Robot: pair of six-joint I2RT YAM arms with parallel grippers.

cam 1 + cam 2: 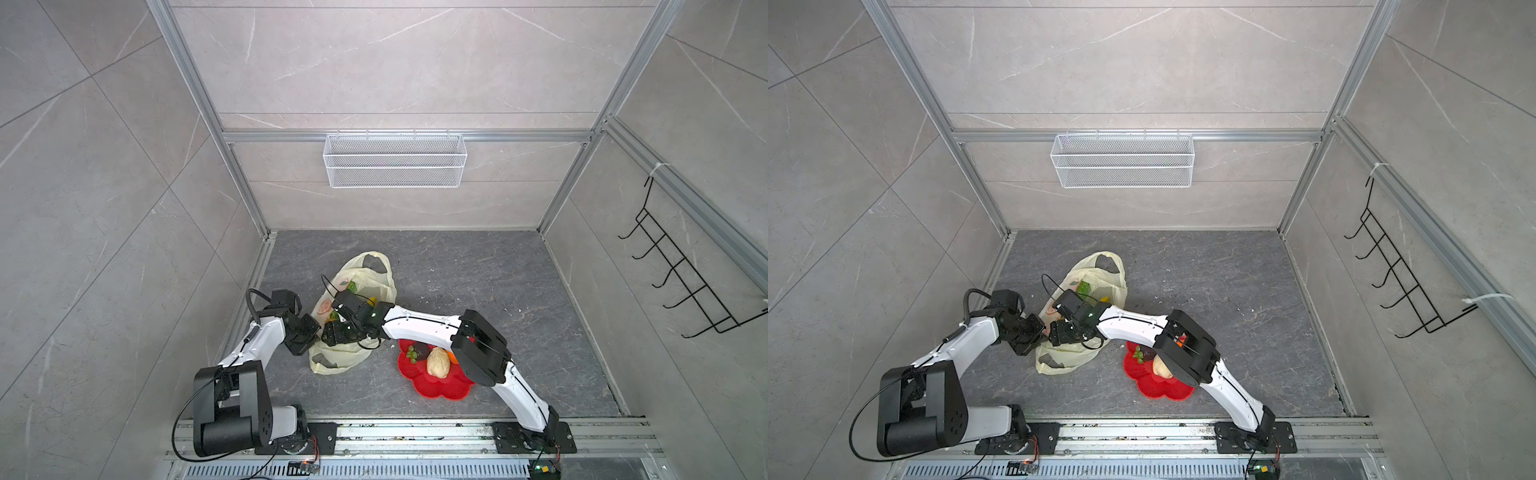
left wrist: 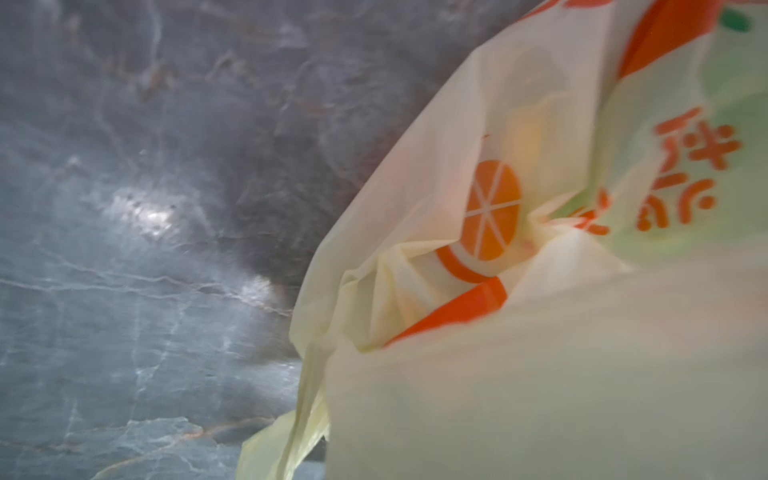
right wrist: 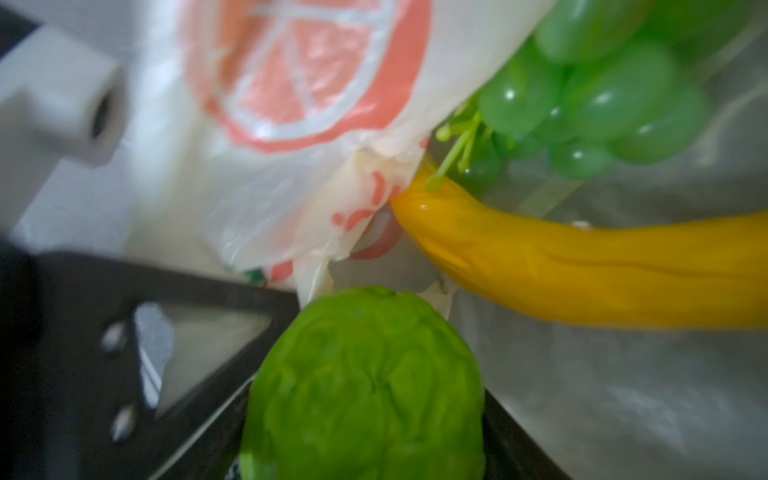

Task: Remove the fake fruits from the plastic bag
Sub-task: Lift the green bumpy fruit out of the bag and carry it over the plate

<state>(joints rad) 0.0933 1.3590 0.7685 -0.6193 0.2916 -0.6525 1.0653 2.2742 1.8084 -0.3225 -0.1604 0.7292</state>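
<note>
Between the spread jaws of the right pincer, inside the plastic bag pinched by the left pincer, sits the green bumpy fruit: likely light, rigid, slick, best squeezed across its middle; contact unclear.

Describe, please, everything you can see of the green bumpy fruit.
The green bumpy fruit is bright green, rounded, glossy like plastic, with scale-like lobes. It sits at the mouth of the plastic bag between the black fingers of the right gripper, near the banana and grape bunch; whether it is gripped, I cannot tell.
</note>
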